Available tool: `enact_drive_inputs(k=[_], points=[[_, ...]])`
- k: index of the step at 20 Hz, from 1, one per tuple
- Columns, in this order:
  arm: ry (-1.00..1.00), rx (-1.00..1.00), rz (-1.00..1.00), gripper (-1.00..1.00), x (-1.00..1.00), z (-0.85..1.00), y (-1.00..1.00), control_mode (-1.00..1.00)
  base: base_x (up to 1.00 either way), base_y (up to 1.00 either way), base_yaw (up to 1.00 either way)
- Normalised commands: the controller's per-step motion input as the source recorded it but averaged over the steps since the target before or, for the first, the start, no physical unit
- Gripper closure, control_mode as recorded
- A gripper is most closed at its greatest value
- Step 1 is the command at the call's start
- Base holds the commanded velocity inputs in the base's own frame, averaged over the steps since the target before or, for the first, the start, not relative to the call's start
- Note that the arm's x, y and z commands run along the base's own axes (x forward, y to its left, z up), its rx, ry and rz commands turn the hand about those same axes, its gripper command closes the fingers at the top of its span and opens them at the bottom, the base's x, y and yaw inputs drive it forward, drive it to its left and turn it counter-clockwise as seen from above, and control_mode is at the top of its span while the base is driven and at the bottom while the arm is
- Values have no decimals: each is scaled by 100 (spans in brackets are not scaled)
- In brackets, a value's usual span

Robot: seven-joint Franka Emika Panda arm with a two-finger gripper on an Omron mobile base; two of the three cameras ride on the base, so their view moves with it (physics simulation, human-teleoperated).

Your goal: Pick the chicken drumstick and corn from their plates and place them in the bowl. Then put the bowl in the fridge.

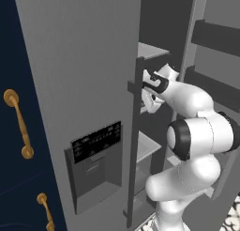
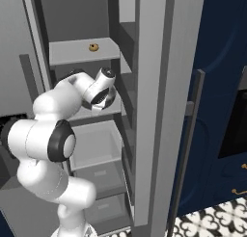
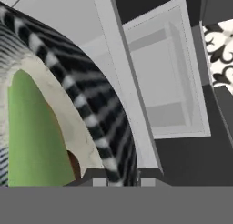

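In the hand view the bowl (image 3: 98, 123) looms close, dark with pale stripes outside and a paler inside. The corn (image 3: 32, 136) lies in it, showing its green husk. A brown sliver of the chicken drumstick (image 3: 73, 165) peeks out beside the corn. My gripper (image 3: 123, 181) is shut on the bowl, with its rim between the two tips. The arm reaches into the open fridge (image 1: 79, 75), and my hand (image 1: 157, 82) is at mid-shelf height just past the door's edge. The plates are out of view.
The fridge door with its dark dispenser panel (image 1: 96, 141) stands shut on the left. A small round brown item (image 2: 94, 47) sits on the upper shelf (image 2: 72, 55). Below the bowl is a grey drawer (image 3: 168, 82). Navy cabinets with brass handles (image 1: 18, 124) flank the fridge.
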Motion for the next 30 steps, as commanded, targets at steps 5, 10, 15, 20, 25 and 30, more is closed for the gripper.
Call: enact_drive_inputs(k=[5, 10, 15, 20, 25, 30], points=[[-7, 0, 0, -100, 20, -18, 8, -100, 0, 0, 0], [-31, -3, 0, -100, 0, -14, 19, -100, 0, 0, 0], [-17, -1, -6, -100, -22, 18, 3, -100, 0, 0, 0], [-11, -1, -8, -100, -55, 45, 0, -100, 0, 0, 0], [-3, 0, -6, -100, -74, 53, -20, -100, 0, 0, 0], [0, 0, -3, -100, -95, 57, -21, -100, 0, 0, 0]])
